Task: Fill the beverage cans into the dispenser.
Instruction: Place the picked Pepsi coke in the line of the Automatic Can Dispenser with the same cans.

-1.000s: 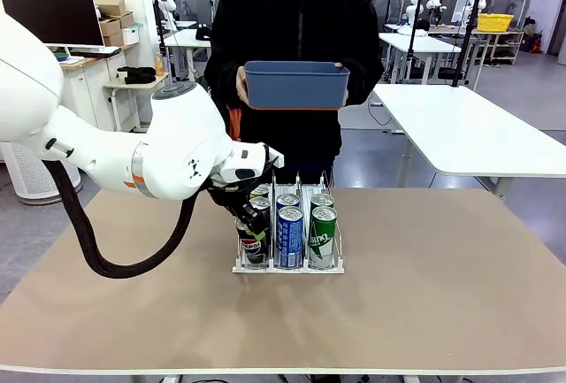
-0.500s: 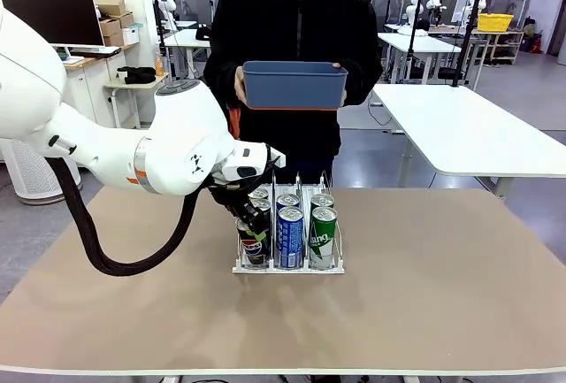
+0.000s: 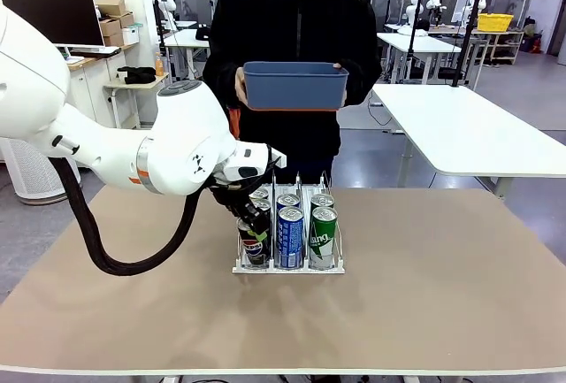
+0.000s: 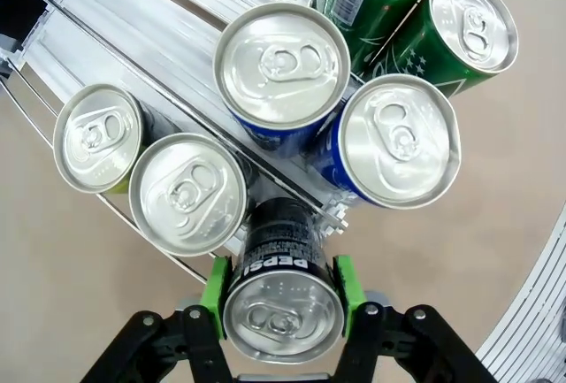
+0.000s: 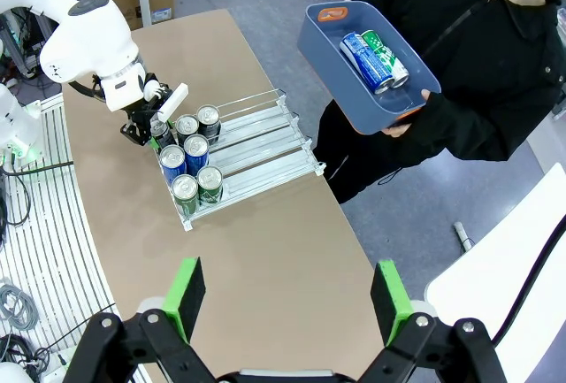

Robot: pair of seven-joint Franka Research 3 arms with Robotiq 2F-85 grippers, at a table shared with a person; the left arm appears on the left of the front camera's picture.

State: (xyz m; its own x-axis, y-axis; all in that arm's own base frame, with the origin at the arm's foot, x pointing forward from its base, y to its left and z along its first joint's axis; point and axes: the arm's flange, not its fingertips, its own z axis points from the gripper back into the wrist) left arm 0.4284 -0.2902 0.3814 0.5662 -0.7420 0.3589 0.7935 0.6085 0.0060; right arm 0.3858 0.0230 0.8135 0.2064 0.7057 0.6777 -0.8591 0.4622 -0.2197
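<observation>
Over the last second little is altered. The left arm's elbow is lifted slightly in the front view, while the left jaws stay clamped on the black Pepsi can (image 3: pixel 253 246) at the front of the dispenser (image 3: pixel 287 268), in its 9 o'clock lane. The can is not shifted, so the placing is judged all but done, with release the likely next step. Whether its base already rests on the lane cannot be told.

In the left wrist view the green pads (image 4: pixel 217 299) are pressed on both sides of the Pepsi can (image 4: pixel 279 250) at 6 o'clock. Two more silver tops are lined up beyond it towards 10 o'clock. Two blue cans (image 4: pixel 398 140) fill the middle lane and two green cans (image 4: pixel 464 34) the far one. The white lanes (image 4: pixel 159 11) beyond lie bare, so room is left.

In the right wrist view the right jaws are spread wide with nothing held, high above the worktop (image 5: pixel 265 250). From there the blue bin (image 5: pixel 327 56), carried by the person at 1 o'clock, is seen to hold a blue and a green can (image 5: pixel 371 56). These are hidden by the bin's wall (image 3: pixel 294 87) in the front view, so filling is judged unfinished.
</observation>
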